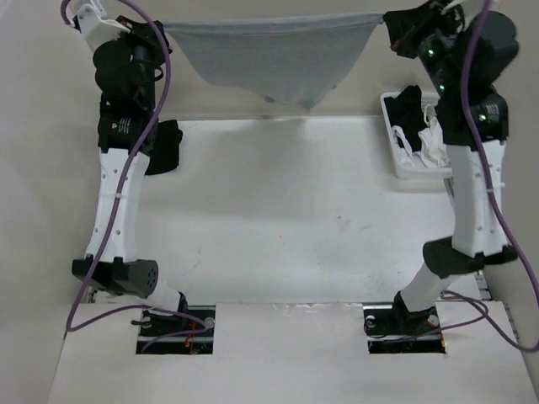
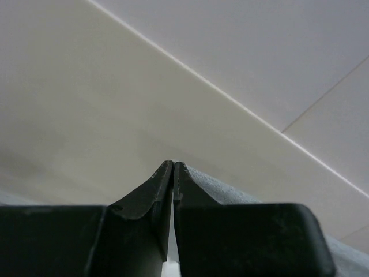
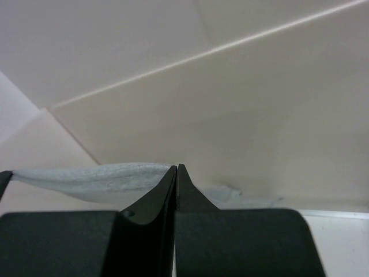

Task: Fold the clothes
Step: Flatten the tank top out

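— Where is the tank top (image 1: pixel 269 63) kept?
— It is stretched in the air above the far edge of the bench (image 1: pixel 278 210). One corner is clenched in the left hand (image 1: pixel 162 28), the other in the right hand (image 1: pixel 386 21).
— And the middle?
— It is left sagging toward the bench.

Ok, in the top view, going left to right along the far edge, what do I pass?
The left gripper → grey tank top, hanging stretched between the two → right gripper.
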